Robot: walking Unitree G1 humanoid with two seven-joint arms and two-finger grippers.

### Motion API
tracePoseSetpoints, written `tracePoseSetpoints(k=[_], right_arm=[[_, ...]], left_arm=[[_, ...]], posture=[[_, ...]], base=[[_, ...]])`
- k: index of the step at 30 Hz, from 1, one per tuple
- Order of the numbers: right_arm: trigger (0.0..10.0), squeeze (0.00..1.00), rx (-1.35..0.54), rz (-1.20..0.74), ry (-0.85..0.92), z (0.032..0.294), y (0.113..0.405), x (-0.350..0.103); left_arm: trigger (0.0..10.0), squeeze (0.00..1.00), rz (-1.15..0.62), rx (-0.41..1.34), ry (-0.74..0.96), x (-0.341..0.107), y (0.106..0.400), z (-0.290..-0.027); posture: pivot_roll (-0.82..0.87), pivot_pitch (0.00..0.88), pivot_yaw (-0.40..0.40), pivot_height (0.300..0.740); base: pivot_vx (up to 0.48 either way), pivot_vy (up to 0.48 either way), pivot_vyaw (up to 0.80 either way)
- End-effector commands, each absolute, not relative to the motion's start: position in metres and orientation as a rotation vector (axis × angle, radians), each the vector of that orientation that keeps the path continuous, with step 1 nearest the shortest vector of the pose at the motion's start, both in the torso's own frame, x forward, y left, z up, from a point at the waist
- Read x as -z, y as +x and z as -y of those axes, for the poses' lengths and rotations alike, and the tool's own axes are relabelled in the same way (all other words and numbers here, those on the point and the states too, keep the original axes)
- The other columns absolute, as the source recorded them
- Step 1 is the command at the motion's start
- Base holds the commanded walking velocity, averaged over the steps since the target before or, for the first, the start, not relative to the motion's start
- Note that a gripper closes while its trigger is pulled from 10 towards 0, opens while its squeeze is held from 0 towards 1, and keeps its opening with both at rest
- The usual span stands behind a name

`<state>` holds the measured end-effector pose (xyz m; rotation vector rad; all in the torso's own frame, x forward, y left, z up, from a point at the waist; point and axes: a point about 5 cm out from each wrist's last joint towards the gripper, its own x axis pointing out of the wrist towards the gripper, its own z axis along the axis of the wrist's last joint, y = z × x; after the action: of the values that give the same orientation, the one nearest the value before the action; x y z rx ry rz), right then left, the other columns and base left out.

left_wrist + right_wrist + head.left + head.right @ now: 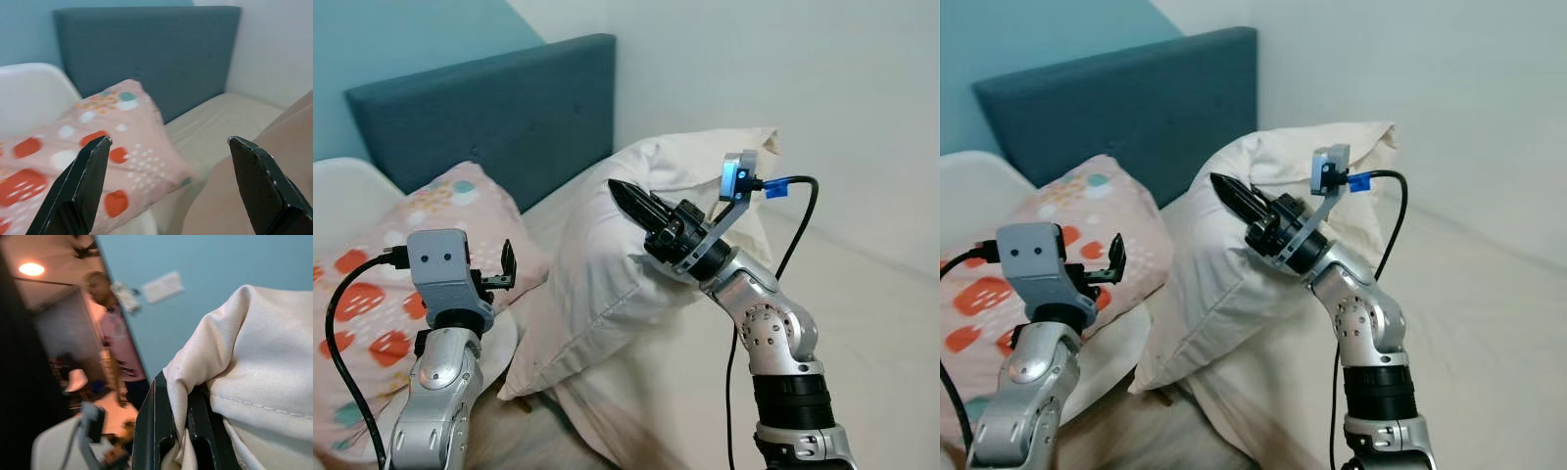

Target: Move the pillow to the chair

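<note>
A cream pillow [607,284] is held tilted over the bed between my two arms. My right gripper [619,191] is shut on a fold of its fabric [254,357] near the upper left edge, and the cloth is pinched between the black fingers [151,431]. My left gripper [168,142] is open and holds nothing, just left of the cream pillow's lower part. It hovers over a pink pillow with red and white spots [382,284]. That pillow lies on the white chair [342,196] at the left.
A dark teal headboard [509,108] runs behind the pillows, against a light blue wall. The beige mattress [871,323] stretches to the right. In the right wrist view a person in a pink shirt [115,338] stands far off.
</note>
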<state>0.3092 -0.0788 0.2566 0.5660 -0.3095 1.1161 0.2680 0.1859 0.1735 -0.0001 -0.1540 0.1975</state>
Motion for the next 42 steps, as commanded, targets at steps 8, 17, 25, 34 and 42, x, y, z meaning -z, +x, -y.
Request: tracePoseSetpoints(k=[8, 17, 25, 34, 42], right_arm=[[0.0, 0.00, -1.210, 0.428, 0.573, 0.077, 0.296, -0.281], [0.0, 0.00, -1.218, 0.400, 0.601, 0.074, 0.293, -0.277], [0.0, 0.00, -1.218, 0.382, 0.608, 0.073, 0.291, -0.273], [0.0, 0.00, -1.201, 0.344, 0.611, 0.071, 0.292, -0.261], [0.0, 0.00, -1.190, 0.313, 0.619, 0.069, 0.292, -0.252]], left_arm=[[10.0, 0.00, 0.136, -0.180, 0.003, -0.171, 0.269, -0.181], [10.0, 0.00, 0.137, -0.158, 0.000, -0.171, 0.270, -0.176], [10.0, 0.00, 0.147, -0.135, 0.024, -0.171, 0.271, -0.173], [10.0, 0.00, 0.127, -0.099, 0.054, -0.162, 0.267, -0.168], [10.0, 0.00, 0.133, -0.096, 0.074, -0.162, 0.266, -0.167]], posture=[[0.02, 0.000, -0.090, 0.740], [0.02, 0.000, -0.090, 0.740], [0.02, 0.000, -0.087, 0.740], [0.02, 0.000, -0.084, 0.740], [0.02, 0.000, -0.086, 0.740]], base=[[-0.313, 0.000, 0.79], [-0.327, 0.000, 0.79], [-0.061, 0.000, 0.79], [0.000, 0.000, 0.79], [0.000, 0.000, 0.79]])
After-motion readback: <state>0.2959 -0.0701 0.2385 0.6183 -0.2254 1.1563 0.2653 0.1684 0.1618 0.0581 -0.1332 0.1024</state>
